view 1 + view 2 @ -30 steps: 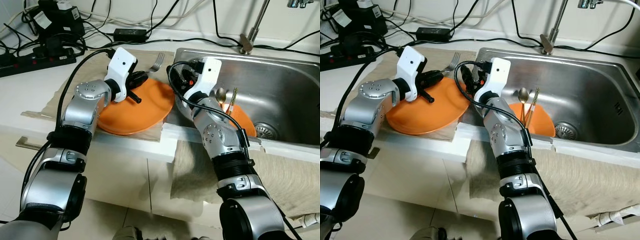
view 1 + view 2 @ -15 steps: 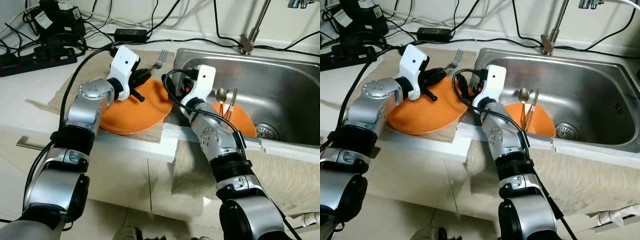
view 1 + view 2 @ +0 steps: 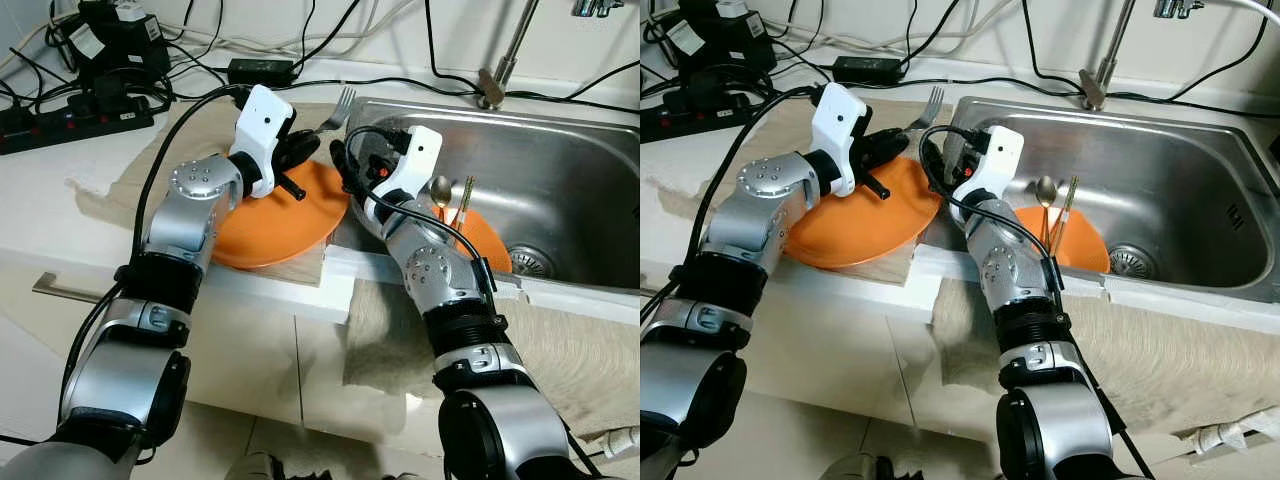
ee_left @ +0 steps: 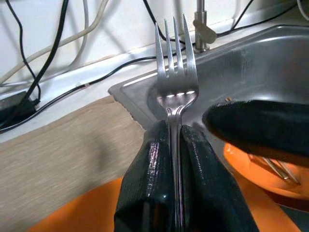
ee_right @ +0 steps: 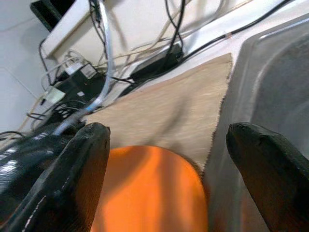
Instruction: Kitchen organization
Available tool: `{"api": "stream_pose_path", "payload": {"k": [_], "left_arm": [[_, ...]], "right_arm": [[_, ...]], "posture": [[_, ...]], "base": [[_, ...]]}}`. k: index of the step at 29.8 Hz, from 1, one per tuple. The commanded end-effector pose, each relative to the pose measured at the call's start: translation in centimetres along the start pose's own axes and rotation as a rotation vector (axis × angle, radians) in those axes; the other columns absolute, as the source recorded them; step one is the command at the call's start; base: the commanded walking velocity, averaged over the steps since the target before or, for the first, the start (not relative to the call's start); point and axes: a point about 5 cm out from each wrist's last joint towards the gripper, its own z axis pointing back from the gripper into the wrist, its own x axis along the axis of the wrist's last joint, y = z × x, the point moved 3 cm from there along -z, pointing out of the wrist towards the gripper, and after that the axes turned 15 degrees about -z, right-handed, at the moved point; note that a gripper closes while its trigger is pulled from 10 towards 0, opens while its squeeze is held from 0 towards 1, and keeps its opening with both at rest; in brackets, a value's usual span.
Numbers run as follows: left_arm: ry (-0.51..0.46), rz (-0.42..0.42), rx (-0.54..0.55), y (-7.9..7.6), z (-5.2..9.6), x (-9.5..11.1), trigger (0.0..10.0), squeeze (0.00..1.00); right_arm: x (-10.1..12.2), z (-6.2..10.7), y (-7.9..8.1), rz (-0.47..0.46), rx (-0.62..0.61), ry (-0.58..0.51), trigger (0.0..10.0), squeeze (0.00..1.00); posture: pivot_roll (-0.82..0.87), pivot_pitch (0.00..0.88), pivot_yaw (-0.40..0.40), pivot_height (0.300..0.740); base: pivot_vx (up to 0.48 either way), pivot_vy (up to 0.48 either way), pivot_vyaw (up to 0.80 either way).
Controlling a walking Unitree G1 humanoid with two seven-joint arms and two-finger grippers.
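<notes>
While the left pincer (image 3: 300, 152) is clenched on the neck of a silver metal fork (image 4: 175, 92), the fork juts out past the fingertips with its tines aimed at the back-left corner of the stainless steel sink (image 3: 580, 190). Its long axis runs from the pincer towards that corner, over the far rim of the round orange plate (image 3: 275, 222) lying on a beige cloth (image 3: 195, 135) on the worktop (image 3: 60, 190) beside the sink's left edge.

The right pincer (image 5: 169, 164) hangs released, its two black fingers spread wide, just at the sink's left rim and pointing back towards the plate and cloth. It sits close beside the left pincer, with the fork's tines just beyond it.

Inside the sink, near the front edge, a second orange plate (image 3: 485, 235) carries a metal spoon (image 3: 441, 190) and a pair of chopsticks (image 3: 464, 200). That plate lies to the right of the fork, beyond the right arm.

Judging by this, the fork looks bound for the cutlery in the sink, and the left arm already holds it. The right arm stands between fork and sink plate, so a hand-over to the open right pincer seems just as possible.
</notes>
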Motion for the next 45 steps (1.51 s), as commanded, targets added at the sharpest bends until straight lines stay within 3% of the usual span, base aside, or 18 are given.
{"api": "stream_pose_path", "payload": {"k": [1, 7, 13, 18, 26, 40, 42, 43, 44, 45], "left_arm": [[0.017, -0.003, 0.014, 0.3, 0.3, -0.6, 0.0, 0.09], [0.022, -0.017, 0.013, 0.2, 0.2, -0.6, 0.0, 0.08], [0.009, -0.032, -0.011, -0.8, -0.1, -0.5, 0.0, 0.09], [-0.03, -0.024, -0.069, -2.7, -0.3, 0.0, 0.0, 0.09], [-0.052, -0.019, -0.086, -3.4, -0.2, 0.3, 0.0, 0.09], [-0.204, 0.006, -0.124, -4.0, 0.3, 3.8, 0.0, 0.09], [-0.215, 0.007, -0.13, -4.1, 0.4, 4.0, 0.0, 0.08], [-0.232, 0.012, -0.137, -4.2, 0.5, 4.4, 0.0, 0.08], [-0.232, 0.012, -0.137, -4.2, 0.5, 4.4, 0.0, 0.08], [-0.247, 0.019, -0.142, -4.3, 0.6, 4.7, 0.0, 0.08]], "right_arm": [[-0.4, -0.7, 3.4, -0.057, 0.091, 0.007, 10.0, 0.0], [-0.2, -0.8, 3.7, -0.087, 0.103, 0.009, 10.0, 0.0], [-0.2, -0.9, 4.1, -0.077, 0.114, 0.008, 10.0, 0.0], [-0.3, -1.1, 4.4, -0.064, 0.117, 0.004, 10.0, 0.0], [-0.1, -1.2, 5.0, -0.056, 0.133, -0.006, 10.0, 0.0], [-0.4, -1.6, 3.9, -0.026, 0.068, -0.026, 10.0, 0.0], [-0.4, -1.7, 3.7, -0.025, 0.056, -0.032, 8.3, 0.0], [-0.3, -1.7, 3.5, -0.019, 0.044, -0.037, 3.5, 0.0], [-0.3, -1.7, 3.5, -0.019, 0.044, -0.037, 3.5, 0.0], [-0.3, -1.7, 3.3, -0.018, 0.035, -0.041, 0.0, 0.0]], "posture": [[0.07, 0.009, 0.025, 0.74], [0.07, 0.013, 0.027, 0.74], [0.07, 0.016, 0.029, 0.74], [0.07, 0.019, 0.027, 0.74], [0.08, 0.023, 0.023, 0.74], [0.08, 0.025, 0.021, 0.74], [0.08, 0.026, 0.022, 0.74], [0.08, 0.027, 0.021, 0.74], [0.08, 0.027, 0.021, 0.74], [0.08, 0.026, 0.021, 0.74]], "base": [[0.0, 0.0, 0.0], [0.0, 0.0, 0.0], [0.0, 0.0, 0.0], [0.0, 0.0, 0.0], [0.0, 0.0, 0.0], [0.0, 0.0, 0.0], [0.0, 0.0, 0.0], [0.0, 0.0, 0.0], [0.0, 0.0, 0.0], [0.0, 0.0, 0.0]]}}
